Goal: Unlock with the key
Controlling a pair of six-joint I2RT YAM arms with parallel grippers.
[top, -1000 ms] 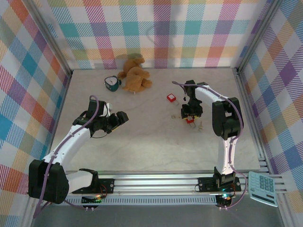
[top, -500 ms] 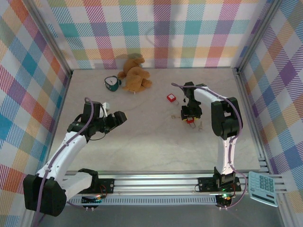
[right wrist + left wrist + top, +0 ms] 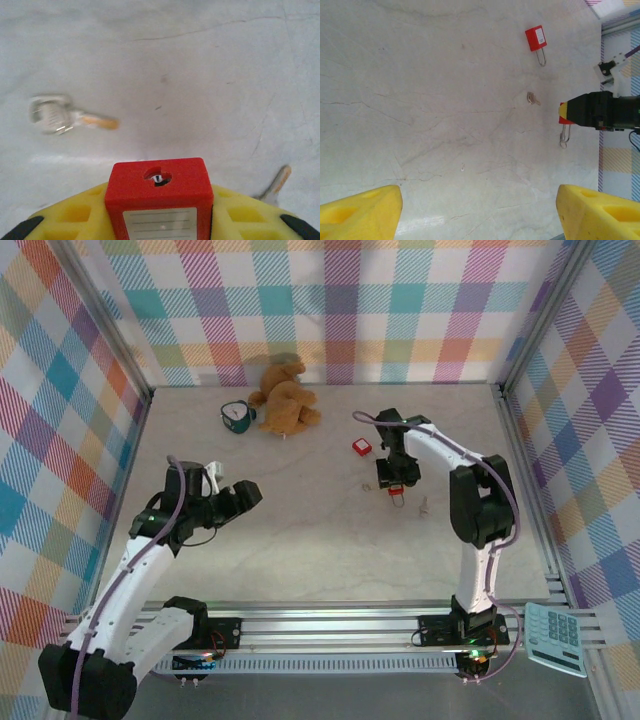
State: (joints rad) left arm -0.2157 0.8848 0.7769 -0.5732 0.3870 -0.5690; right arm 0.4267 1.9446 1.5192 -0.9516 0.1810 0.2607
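Right wrist view: yellow fingers (image 3: 240,212) of the right gripper (image 3: 159,220) press against both sides of a small square red plastic padlock (image 3: 159,192), grasping it with its keyhole face turned up toward the camera. Ahead and to the left, on the pale marbled tabletop (image 3: 200,60) and apart from the lock, a tiny pale metal key (image 3: 55,117) lies flat and blurred. Its long axis runs across the view, head at the left, blade tip pointing right. A second small key (image 3: 277,181) slants just beside the right-hand finger. Left wrist view: the left gripper (image 3: 479,215) hangs spread wide and empty, well away from both. The lock appears secured and the key not yet picked up. The next move likely calls for carrying the lock left toward the table's middle, and only later lining the flat key's blade up with the keyhole.
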